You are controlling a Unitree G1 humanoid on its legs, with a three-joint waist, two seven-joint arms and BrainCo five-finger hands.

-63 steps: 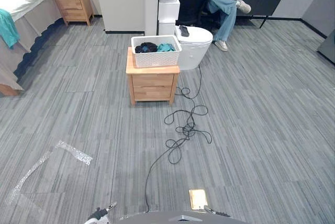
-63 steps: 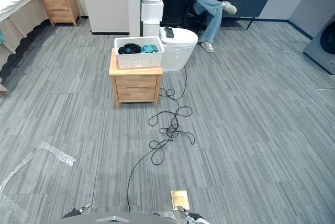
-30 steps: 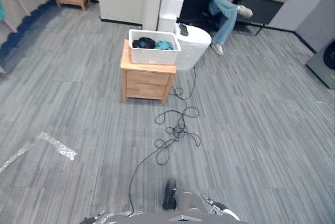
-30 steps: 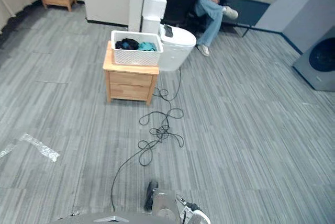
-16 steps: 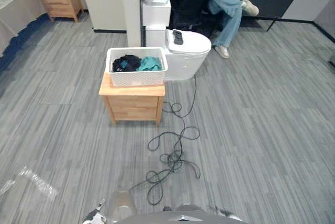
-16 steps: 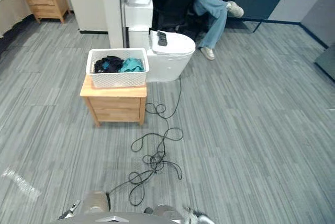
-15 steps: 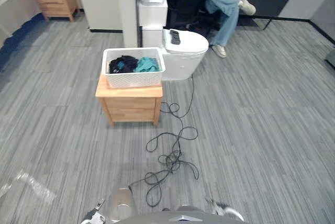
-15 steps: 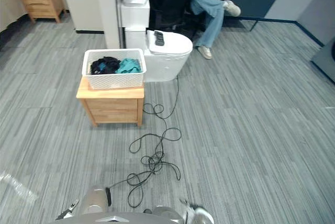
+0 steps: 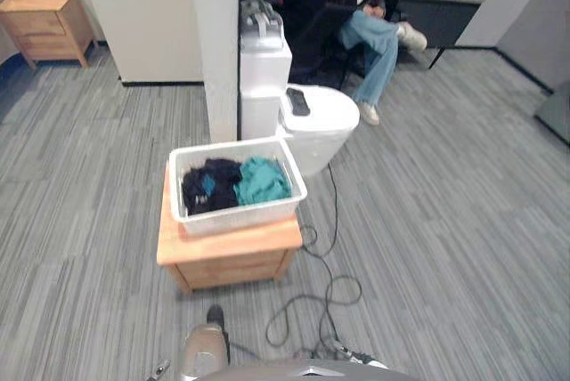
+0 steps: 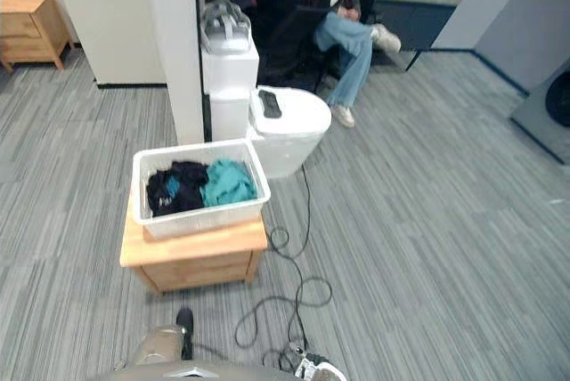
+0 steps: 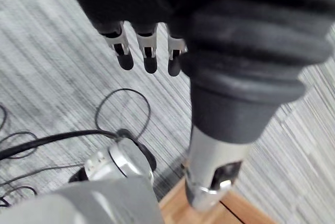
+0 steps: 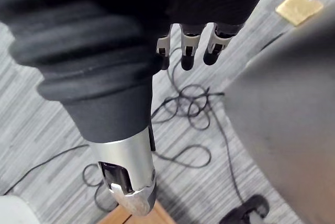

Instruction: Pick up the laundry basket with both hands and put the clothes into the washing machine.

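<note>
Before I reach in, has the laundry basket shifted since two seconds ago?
No. The laundry basket sits on the wooden nightstand beside the toilet as before; only the camera came closer.

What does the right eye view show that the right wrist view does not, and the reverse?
Right eye view: the white lattice laundry basket of dark and teal clothes on a low wooden nightstand, and the grey washing machine at far right. Right wrist view: the right hand, fingers relaxed, and a brass floor plate. Both: grey striped carpet.
</note>
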